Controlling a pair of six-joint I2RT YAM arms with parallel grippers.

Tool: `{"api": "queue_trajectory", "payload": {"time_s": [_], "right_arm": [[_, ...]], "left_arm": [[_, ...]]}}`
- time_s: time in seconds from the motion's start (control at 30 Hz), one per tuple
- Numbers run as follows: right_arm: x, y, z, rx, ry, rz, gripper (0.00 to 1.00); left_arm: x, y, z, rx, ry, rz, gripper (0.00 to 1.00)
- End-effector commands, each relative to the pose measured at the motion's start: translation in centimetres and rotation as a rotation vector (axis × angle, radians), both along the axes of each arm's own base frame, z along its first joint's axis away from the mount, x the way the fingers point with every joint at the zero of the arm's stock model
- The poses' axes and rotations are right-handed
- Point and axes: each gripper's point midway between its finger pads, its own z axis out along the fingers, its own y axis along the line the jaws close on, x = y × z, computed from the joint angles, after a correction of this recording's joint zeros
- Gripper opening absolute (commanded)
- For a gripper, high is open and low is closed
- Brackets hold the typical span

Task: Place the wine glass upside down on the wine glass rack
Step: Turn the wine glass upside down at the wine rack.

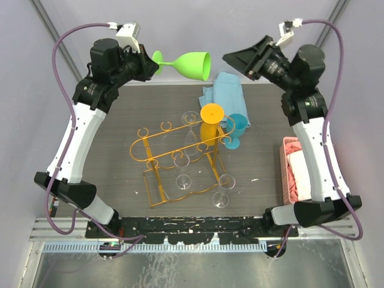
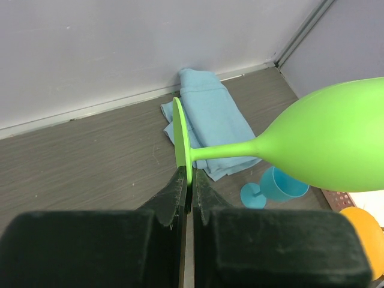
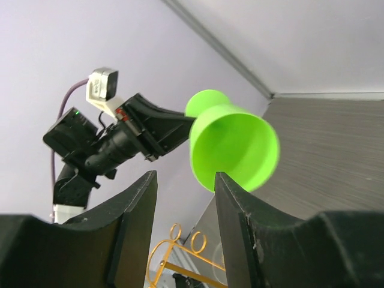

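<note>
Pinching the glass (image 1: 193, 64) by its foot, your left tool (image 2: 189, 180) holds it level, bowl rightward. Your right tool (image 3: 185, 180) hangs part-open facing the rim, apart.

Probably a robotics lab test cell, not a home. Plain grey panel walls (image 1: 198, 24) box in a dark tabletop (image 1: 150, 108). Robot arms (image 1: 81, 135) bolted to a mounting rail (image 1: 192, 227). Purple cables (image 1: 55, 60) hang in loose loops.

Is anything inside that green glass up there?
Nothing visible: the green glass turns its open mouth toward the right wrist camera and looks empty. Its very bottom is blurred.
</note>
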Motion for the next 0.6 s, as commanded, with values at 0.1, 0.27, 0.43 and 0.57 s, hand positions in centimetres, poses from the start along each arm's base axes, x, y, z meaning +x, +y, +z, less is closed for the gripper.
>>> {"api": "queue_trajectory", "payload": {"time_s": [0.1, 0.27, 0.43, 0.57], "right_arm": [[-0.6, 4.8, 2.4, 0.001, -0.070, 0.119, 0.49], [0.2, 5.9, 1.6, -0.021, -0.042, 0.127, 0.49], [0.3, 6.6, 0.9, -0.027, -0.029, 0.133, 0.49], [0.1, 7.6, 0.7, -0.028, -0.027, 0.156, 0.49]], "left_arm": [[-1.5, 0.6, 3.4, -0.026, -0.109, -0.006, 0.04], [-1.7, 0.8, 3.7, -0.025, -0.117, -0.004, 0.04], [-1.9, 0.9, 4.4, -0.033, -0.132, 0.001, 0.04], [-2.0, 0.6, 4.4, -0.047, -0.127, -0.014, 0.04]]}}
